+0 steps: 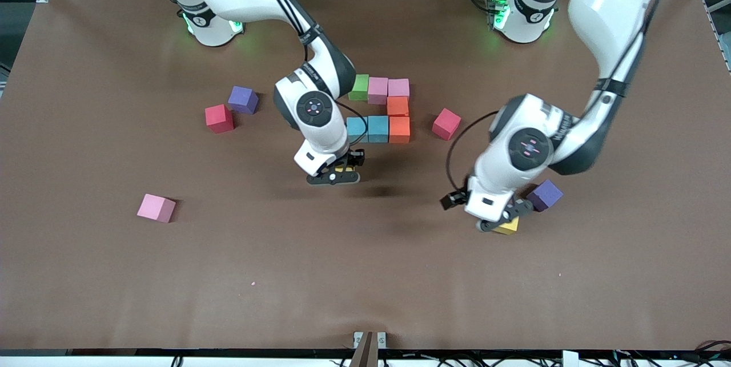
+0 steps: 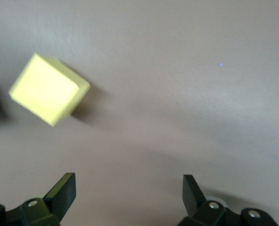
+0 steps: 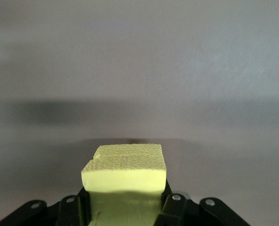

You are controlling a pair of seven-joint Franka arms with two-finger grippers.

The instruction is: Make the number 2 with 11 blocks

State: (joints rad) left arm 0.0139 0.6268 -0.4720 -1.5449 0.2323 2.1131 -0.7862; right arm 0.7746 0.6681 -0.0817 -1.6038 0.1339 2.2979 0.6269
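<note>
Now: right gripper [image 1: 337, 173] pointing down, fingers clenched on yellow cube [image 3: 125, 172], pitted foam, held over bare table [image 1: 365, 275] just off partly built number 2 [image 1: 381, 110]. Its cubes matte, square-edged, set edge to edge: green, pink, orange, blue. Left gripper [image 1: 502, 221] tilted down, fingers [image 2: 61, 190] released wide, hovering above second yellow cube [image 2: 47, 89] beside purple cube [image 1: 545, 194]. No readable writing. Loose red and pink cubes well apart from both.
</note>
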